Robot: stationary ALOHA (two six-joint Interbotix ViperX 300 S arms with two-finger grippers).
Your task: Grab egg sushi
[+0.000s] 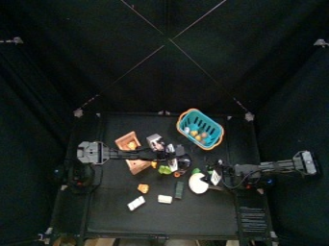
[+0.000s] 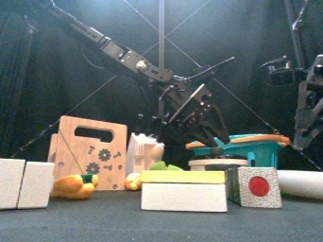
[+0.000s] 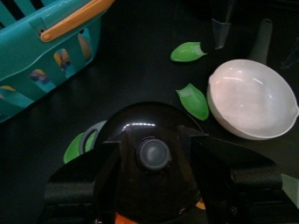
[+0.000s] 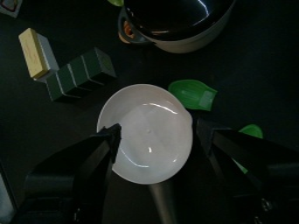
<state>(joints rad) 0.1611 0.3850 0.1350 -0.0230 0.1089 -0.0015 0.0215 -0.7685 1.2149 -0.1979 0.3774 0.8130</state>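
**Now, on the Way to the Egg Sushi**

So far, only the reaching step, by the look of it. No grab yet.

Tiny egg sushi (image 4: pixel 38 52), a pale yellow slab on a white block, lying flat on the black table (image 1: pixel 115 221). Near the round white bowl (image 4: pixel 146 131) but not touching it, on the bowl's side toward the table's front edge and a bit toward the left arm. Nothing holding it. Between bowl and sushi, a dark ribbed block (image 4: pixel 82 79). Past the sushi, farther from the bowl, a plain white block (image 1: pixel 137 203) of about the same size. Easy to mix up, so go for the yellow top.

Right gripper (image 4: pixel 158 144) hanging right over the white bowl, its two black fingers spread wide, with nothing pinched between them. Left gripper (image 2: pixel 190 104) up in the air on the bowl's far side, nearer the teal plastic basket (image 1: pixel 199 127). Its fingers stand wide open, with a shiny black dome (image 3: pixel 152 149) beneath them.

Next, probably: slide the right gripper off the bowl, past the dark block, to just above the sushi. Keep the fingers spread, turn them to fit across the short sides, go down low, then close gently. Small thing, so careful aim needed.
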